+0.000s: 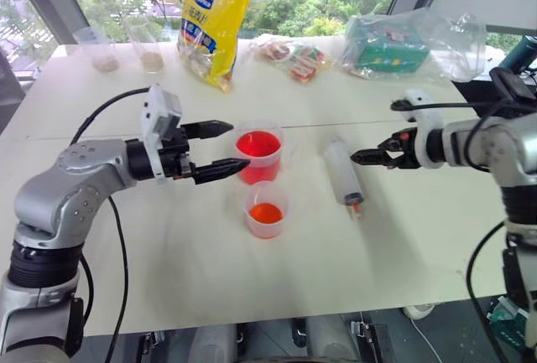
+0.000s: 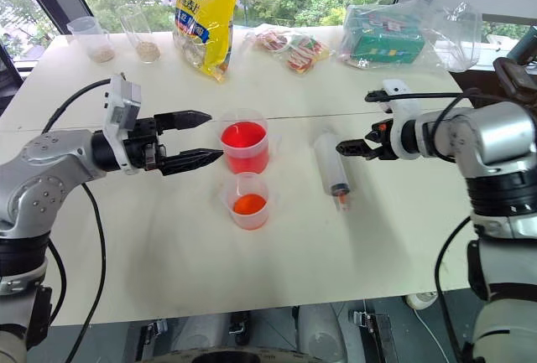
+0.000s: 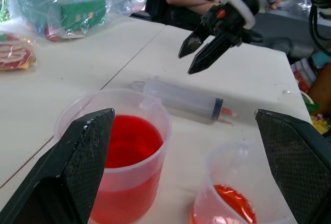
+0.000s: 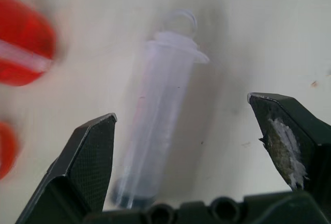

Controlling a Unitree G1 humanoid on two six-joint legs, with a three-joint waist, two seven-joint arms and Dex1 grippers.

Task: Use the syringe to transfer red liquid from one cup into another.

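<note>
White table [image 1: 168, 279]; syringe [image 1: 343, 173] flat, orange tip toward robot, plunger end away; both claws spread, empty.

Both arms were that brushed silver-grey metal with chunky rounded joint housings and black rubbery collars between the segments. Each wrist carried a white plastic camera block right behind the gripper, with a thick black cable looping back off it along the arm. The left gripper [image 1: 228, 147] and right gripper [image 1: 359, 157] both had matte black tapered fingers [image 3: 77, 169] with a carbon-weave texture, and the right one had orange-red bits just behind the fingers.
</note>
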